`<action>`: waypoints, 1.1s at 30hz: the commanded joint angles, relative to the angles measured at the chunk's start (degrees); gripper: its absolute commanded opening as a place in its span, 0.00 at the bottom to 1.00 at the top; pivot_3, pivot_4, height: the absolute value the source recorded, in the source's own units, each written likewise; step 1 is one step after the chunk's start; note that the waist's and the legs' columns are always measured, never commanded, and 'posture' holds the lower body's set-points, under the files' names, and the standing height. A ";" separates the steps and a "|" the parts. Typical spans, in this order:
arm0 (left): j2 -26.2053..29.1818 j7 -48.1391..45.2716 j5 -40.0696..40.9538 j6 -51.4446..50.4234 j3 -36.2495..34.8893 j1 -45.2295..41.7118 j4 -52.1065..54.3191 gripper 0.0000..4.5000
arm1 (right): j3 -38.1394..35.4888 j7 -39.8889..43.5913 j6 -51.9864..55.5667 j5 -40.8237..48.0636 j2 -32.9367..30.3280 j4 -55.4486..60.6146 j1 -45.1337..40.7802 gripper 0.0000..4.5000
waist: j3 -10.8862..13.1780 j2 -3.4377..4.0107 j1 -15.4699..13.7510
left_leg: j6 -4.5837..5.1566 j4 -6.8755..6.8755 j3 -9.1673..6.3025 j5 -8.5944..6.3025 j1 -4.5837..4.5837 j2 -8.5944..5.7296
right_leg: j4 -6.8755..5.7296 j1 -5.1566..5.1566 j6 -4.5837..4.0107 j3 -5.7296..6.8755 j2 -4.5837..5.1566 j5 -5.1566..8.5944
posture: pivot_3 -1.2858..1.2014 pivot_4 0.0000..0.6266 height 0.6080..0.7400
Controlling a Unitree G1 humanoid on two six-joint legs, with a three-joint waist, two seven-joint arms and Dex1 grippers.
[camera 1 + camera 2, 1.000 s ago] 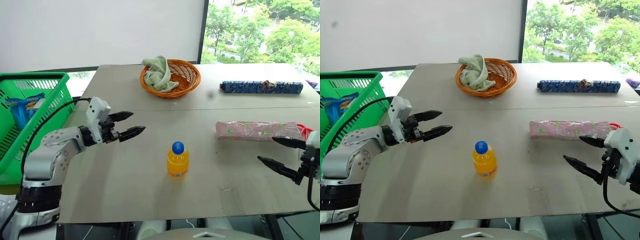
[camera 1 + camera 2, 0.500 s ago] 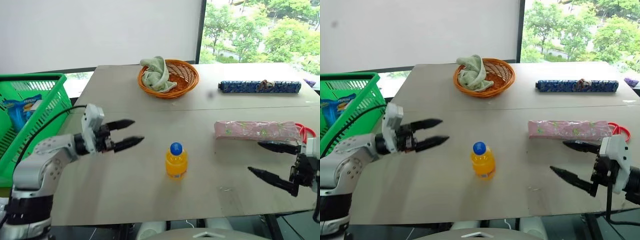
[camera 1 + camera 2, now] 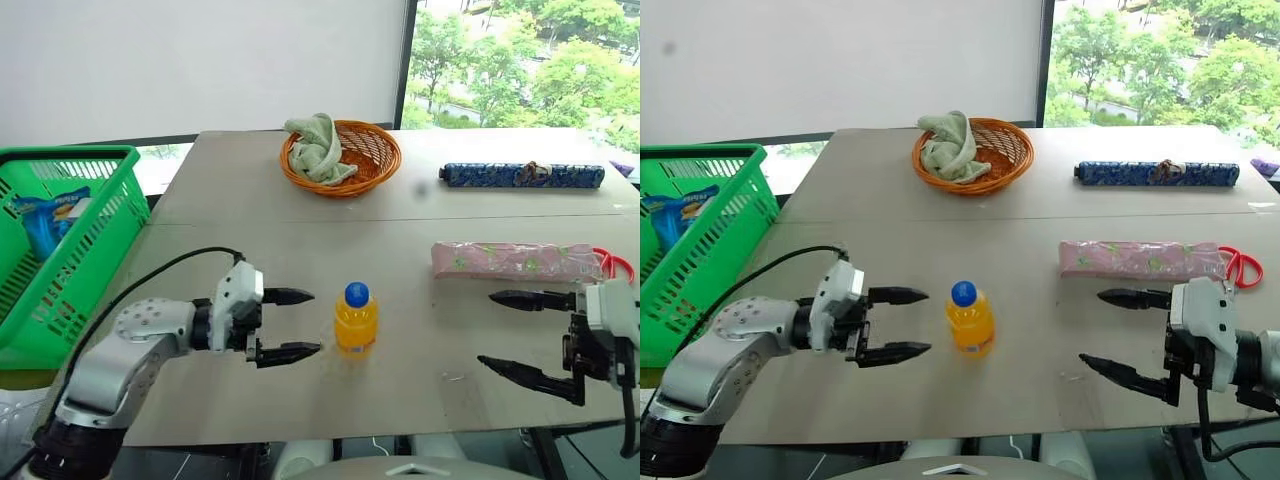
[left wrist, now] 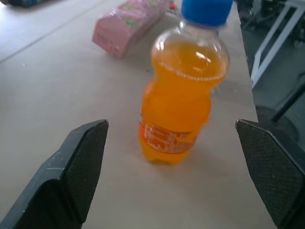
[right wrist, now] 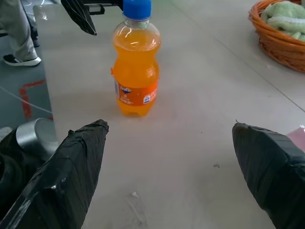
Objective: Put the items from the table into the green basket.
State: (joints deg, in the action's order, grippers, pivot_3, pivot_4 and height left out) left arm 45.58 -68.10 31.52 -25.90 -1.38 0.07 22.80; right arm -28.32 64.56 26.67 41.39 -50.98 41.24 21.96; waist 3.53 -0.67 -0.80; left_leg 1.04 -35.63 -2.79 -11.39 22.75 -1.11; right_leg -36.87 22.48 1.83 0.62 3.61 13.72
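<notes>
The small orange bottle point(image 3: 355, 320) with a blue cap stands upright near the table's point(image 3: 250, 230) front edge. My left gripper point(image 3: 315, 322) is open just left of it, level, fingertips pointing at the bottle without touching. In the left wrist view the bottle point(image 4: 183, 95) stands ahead of the wide-apart fingers point(image 4: 81, 162). My right gripper point(image 3: 485, 328) is open to the bottle's right, empty, in front of the pink packet point(image 3: 512, 261). Red-handled scissors point(image 3: 612, 265) lie at the packet's right end. The dark-blue roll point(image 3: 520, 175) lies at the back right. The green basket point(image 3: 70, 155) stands off the table's left side.
An orange wicker basket point(image 3: 340, 155) holding a pale green cloth sits at the back centre of the table. A blue packet point(image 3: 50, 215) lies inside the green basket. The table's front edge runs close below both grippers.
My left gripper has dropped and swung right, coming level with the bottle and close beside it. The right gripper has shifted left toward the bottle. Both stay open.
</notes>
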 commanded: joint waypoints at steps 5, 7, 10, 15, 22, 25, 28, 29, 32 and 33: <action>-1.37 -2.77 -3.42 4.82 5.69 -5.79 -2.98 0.99 | -2.74 1.34 -0.53 1.93 -2.33 1.11 -2.04 1.00 | -0.01 0.02 0.29 | 0.13 0.01 0.06 0.04 -0.02 0.02 | 0.00 0.00 0.00 0.06 -0.14 0.00 | 0.49 0.00 1.00; -2.21 -3.23 -3.67 5.09 7.20 -7.43 -4.13 0.99 | -3.10 1.14 0.19 3.50 -2.99 1.56 -3.35 1.00 | -0.01 0.03 0.39 | 0.15 0.00 0.16 0.03 -0.05 0.03 | 0.00 0.00 0.01 0.05 -0.21 0.00 | 0.49 0.00 1.00; -2.88 -4.26 -4.85 6.66 9.05 -8.90 -5.90 0.99 | -3.61 0.44 1.29 6.18 -3.48 2.25 -5.09 1.00 | -0.01 0.02 0.60 | 0.20 -0.18 0.18 -0.01 -0.01 0.11 | 0.00 -0.01 0.01 -0.01 -0.45 0.00 | 0.49 0.00 1.00; -5.26 -4.66 -6.89 8.78 11.95 -11.46 -9.03 0.99 | -3.48 -1.04 2.73 11.11 -4.12 3.96 -7.98 1.00 | -0.01 0.03 1.23 | 0.22 -0.25 0.22 -0.02 0.00 0.15 | 0.00 -0.02 0.01 -0.04 -0.47 -0.01 | 0.48 0.00 1.00; -10.12 -4.43 -10.63 12.98 15.45 -15.18 -15.00 0.99 | -1.57 -2.53 2.05 10.27 -3.61 5.16 -8.81 1.00 | -0.03 0.02 1.76 | 0.37 -0.36 0.29 -0.04 0.00 0.21 | -0.03 -0.04 0.04 -0.08 -0.53 -0.02 | 0.47 0.00 1.00; -10.64 -6.11 -11.99 14.71 17.11 -15.56 -16.80 0.94 | -0.66 -3.02 1.49 9.29 -3.24 5.26 -8.78 1.00 | -0.04 0.01 1.74 | 0.40 -0.40 0.33 -0.06 0.01 0.21 | -0.04 -0.04 0.05 -0.10 -0.57 -0.03 | 0.47 0.00 1.00; -11.12 -6.26 -12.80 16.20 17.68 -15.62 -17.44 0.70 | -0.01 -3.46 0.96 8.37 -2.87 5.03 -8.92 1.00 | -0.04 0.02 1.77 | 0.45 -0.43 0.46 -0.10 0.00 0.23 | -0.04 -0.04 0.06 -0.16 -0.57 -0.04 | 0.48 0.00 1.00; -11.28 -6.18 -12.79 16.31 17.61 -15.67 -17.56 0.67 | 0.30 -3.70 0.74 8.01 -2.71 4.90 -9.05 1.00 | -0.05 0.03 1.75 | 0.46 -0.45 0.46 -0.11 0.00 0.24 | -0.04 -0.04 0.06 -0.17 -0.57 -0.04 | 0.48 0.00 1.00; -11.47 -5.92 -12.73 16.72 17.26 -15.48 -17.71 0.67 | 1.54 -4.28 0.12 6.80 -2.13 4.61 -9.45 1.00 | -0.05 0.02 1.75 | 0.49 -0.51 0.49 -0.13 0.00 0.24 | -0.04 -0.04 0.13 -0.25 -0.56 -0.08 | 0.48 0.00 1.00; -11.57 -5.53 -12.63 16.87 16.86 -15.31 -17.72 0.67 | 2.07 -4.64 -0.23 6.30 -1.88 4.50 -9.88 1.00 | -0.04 0.02 1.74 | 0.50 -0.55 0.51 -0.14 0.00 0.24 | -0.04 -0.04 0.16 -0.27 -0.56 -0.10 | 0.48 0.00 1.00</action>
State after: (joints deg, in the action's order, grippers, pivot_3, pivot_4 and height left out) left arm 34.28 -73.96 18.99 -10.19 16.29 -14.77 4.86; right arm -26.52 60.68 28.06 48.31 -53.21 45.10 13.21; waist 3.48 -0.65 0.94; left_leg 1.55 -36.21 -2.26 -11.54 22.75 -0.87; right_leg -36.91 22.44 2.04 0.32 3.05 13.59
